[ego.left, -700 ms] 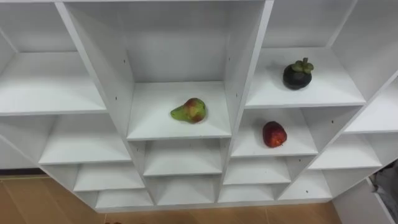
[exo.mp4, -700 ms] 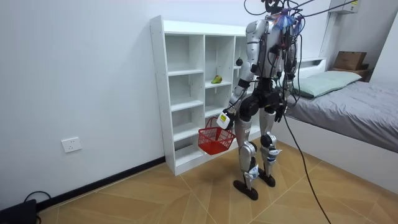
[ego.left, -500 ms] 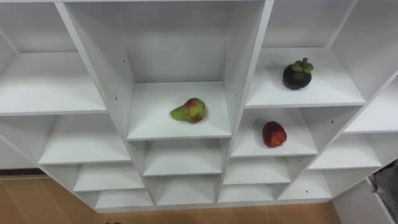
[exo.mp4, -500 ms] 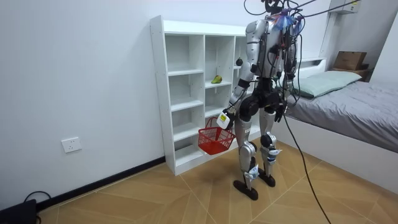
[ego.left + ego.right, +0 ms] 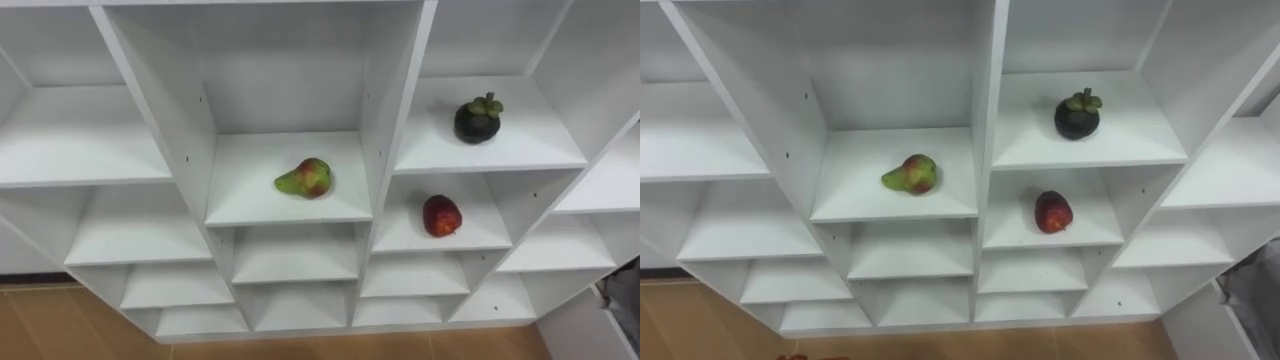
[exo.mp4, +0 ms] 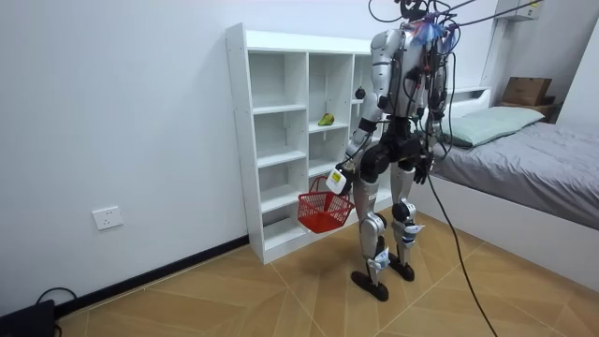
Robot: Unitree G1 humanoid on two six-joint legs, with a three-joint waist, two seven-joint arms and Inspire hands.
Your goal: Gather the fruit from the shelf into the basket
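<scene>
I stand facing a white closet [image 5: 250, 195] of open compartments. A green and red pear [image 5: 305, 178] lies on the middle shelf. A dark mangosteen [image 5: 479, 119] sits one compartment to the right and higher. Below it a red apple [image 5: 441, 215] rests on its own shelf. In the room view my left hand [image 6: 340, 176] hangs at my side, curled round the handle of a red basket [image 6: 323, 212] that dangles beside the closet's lower shelves. My right hand [image 6: 420, 170] hangs low at my other side, on the bed's side.
A bed [image 6: 533, 159] with grey covers stands close behind me at the room view's right, a cardboard box [image 6: 529, 90] beyond it. The other compartments hold nothing. Wooden floor lies open to the room view's left, below a wall socket [image 6: 108, 218].
</scene>
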